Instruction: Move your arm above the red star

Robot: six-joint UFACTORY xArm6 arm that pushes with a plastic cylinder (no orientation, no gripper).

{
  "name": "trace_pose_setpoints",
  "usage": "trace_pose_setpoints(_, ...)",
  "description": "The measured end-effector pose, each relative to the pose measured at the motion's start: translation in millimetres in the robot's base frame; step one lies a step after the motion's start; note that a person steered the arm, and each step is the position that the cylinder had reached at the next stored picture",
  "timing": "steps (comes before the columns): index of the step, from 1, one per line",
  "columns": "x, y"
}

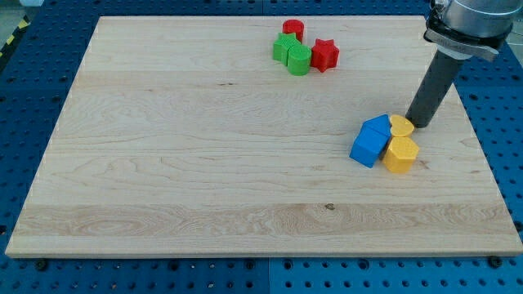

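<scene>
My tip (pixel 417 124) rested just at three o'clock of the yellow heart (pixel 401 125); the rod carried no hand to open or close. The red star (pixel 324 55) lay at one o'clock on the bench (pixel 163 163), touching the green cylinder (pixel 299 59). Best swing wide, approaching from twelve o'clock without nudging it.

A pale wooden board (pixel 188 155) lay on a blue perforated surface (pixel 33 73). At its far edge, right of centre, a red cylinder (pixel 293 29), a green star-like block (pixel 284 47), a green cylinder (pixel 299 60) and a red star (pixel 324 55) were clustered, touching. Near the right edge, two blue blocks (pixel 371 140), a yellow heart (pixel 401 126) and a yellow hexagonal block (pixel 400 154) were huddled together.
</scene>
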State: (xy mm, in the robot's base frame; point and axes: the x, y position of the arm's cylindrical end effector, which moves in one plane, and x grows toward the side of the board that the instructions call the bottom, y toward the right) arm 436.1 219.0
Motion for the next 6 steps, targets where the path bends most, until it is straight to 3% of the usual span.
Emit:
trace_pose_setpoints(3, -149, -5)
trace_pose_setpoints(4, -182, -34)
trace_pose_setpoints(6, -188, -114)
